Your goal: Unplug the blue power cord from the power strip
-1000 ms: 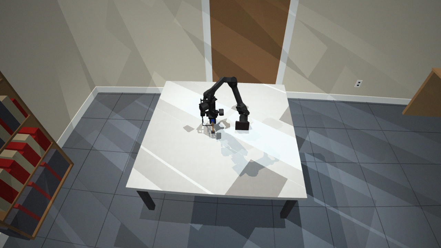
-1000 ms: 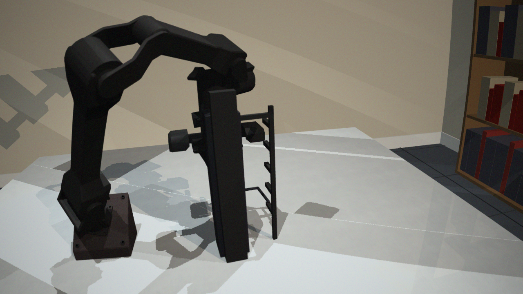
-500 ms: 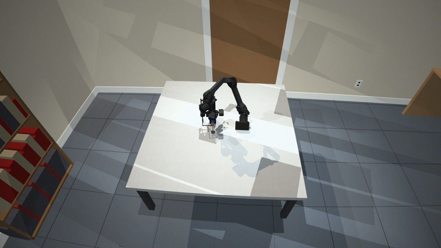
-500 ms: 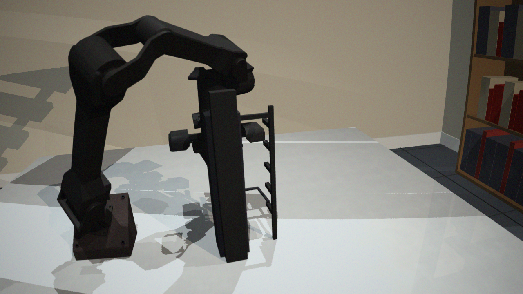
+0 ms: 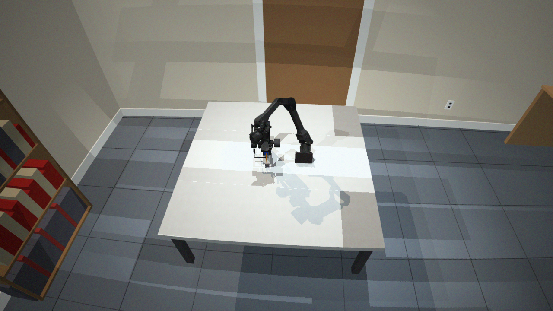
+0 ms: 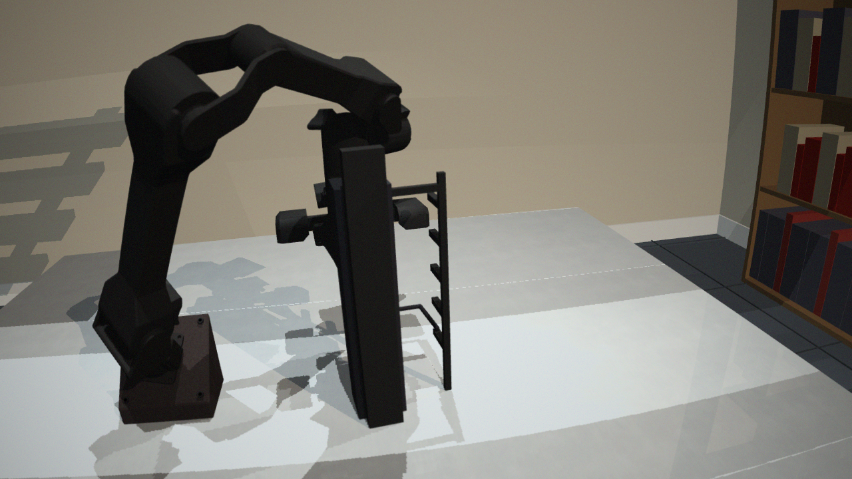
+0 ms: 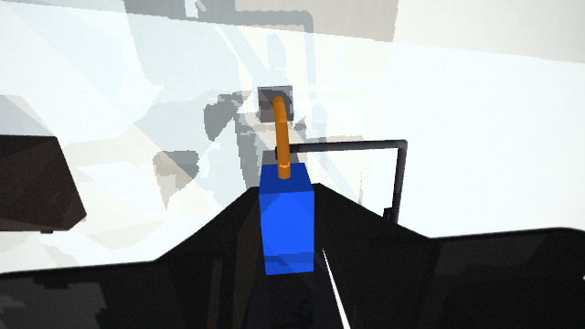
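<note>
The blue plug sits between the fingertips of my gripper, which is shut on it. The orange cord runs from the plug down to a small grey block on the table. A tall dark upright bar, which looks like the power strip, stands in front of the fingers in the exterior view and hides them and the plug. Whether the plug's prongs are in the strip cannot be told.
A thin black frame with short pegs stands beside the fingers. The arm's dark base stands on the white table. A bookshelf is off the table.
</note>
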`<act>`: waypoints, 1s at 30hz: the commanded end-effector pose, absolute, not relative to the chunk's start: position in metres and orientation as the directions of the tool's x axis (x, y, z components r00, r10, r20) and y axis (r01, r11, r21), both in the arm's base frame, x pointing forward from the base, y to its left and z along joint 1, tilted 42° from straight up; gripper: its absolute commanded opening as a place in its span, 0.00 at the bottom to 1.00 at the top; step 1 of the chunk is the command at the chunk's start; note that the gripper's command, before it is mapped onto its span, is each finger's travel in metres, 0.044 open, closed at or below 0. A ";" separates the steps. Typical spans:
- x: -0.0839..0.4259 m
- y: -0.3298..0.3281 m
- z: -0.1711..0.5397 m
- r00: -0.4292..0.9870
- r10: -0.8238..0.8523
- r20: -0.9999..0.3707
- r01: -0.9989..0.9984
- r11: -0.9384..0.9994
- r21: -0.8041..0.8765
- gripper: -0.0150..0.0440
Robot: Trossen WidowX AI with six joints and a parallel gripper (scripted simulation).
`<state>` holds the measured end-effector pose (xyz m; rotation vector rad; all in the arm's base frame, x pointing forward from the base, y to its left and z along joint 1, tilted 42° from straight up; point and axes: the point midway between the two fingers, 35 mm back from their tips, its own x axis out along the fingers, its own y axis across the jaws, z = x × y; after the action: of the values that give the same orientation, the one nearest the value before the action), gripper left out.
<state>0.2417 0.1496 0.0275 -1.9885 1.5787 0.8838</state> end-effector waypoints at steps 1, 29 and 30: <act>0.232 0.177 0.012 0.139 -0.644 -0.752 -0.963 -0.266 0.050 0.25; 0.227 0.187 0.003 0.143 -0.644 -0.752 -0.962 -0.268 0.047 0.92; 0.225 0.193 0.000 0.143 -0.643 -0.752 -0.962 -0.269 0.047 0.97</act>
<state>0.2272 0.1825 0.0041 -1.9788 1.5399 0.9364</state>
